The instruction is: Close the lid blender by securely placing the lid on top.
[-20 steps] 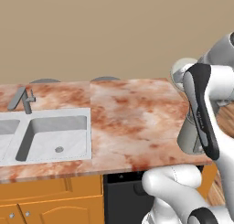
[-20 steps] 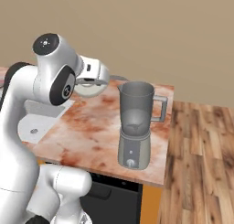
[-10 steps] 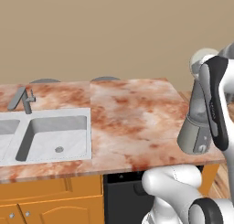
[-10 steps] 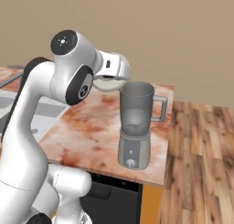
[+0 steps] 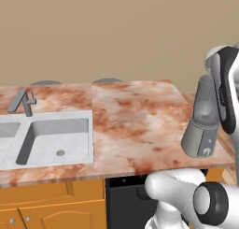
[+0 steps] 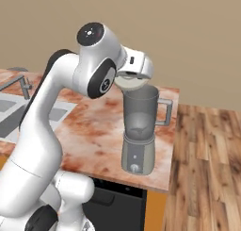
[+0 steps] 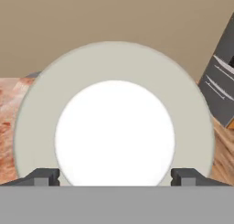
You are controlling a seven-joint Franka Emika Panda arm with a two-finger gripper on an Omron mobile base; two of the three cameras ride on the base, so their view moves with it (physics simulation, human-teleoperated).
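Left base view: the blender (image 5: 203, 123) stands at the counter's (image 5: 135, 116) right end, partly hidden by the arm; the sink (image 5: 51, 138) lies well off to the left.

Right base view: the pincer (image 6: 130, 80) hangs just above the blender's (image 6: 140, 129) open jar, toward its left rim. The lid (image 6: 131, 82) sits tilted under the hand, just over that rim, not seated.

Hand view: the lid (image 7: 114, 118) is straight ahead of the pincer (image 7: 115, 177), its fingertips (image 7: 45, 176) at either side of the disc, pinching it. Counter (image 7: 11, 122) lies beyond to the left.
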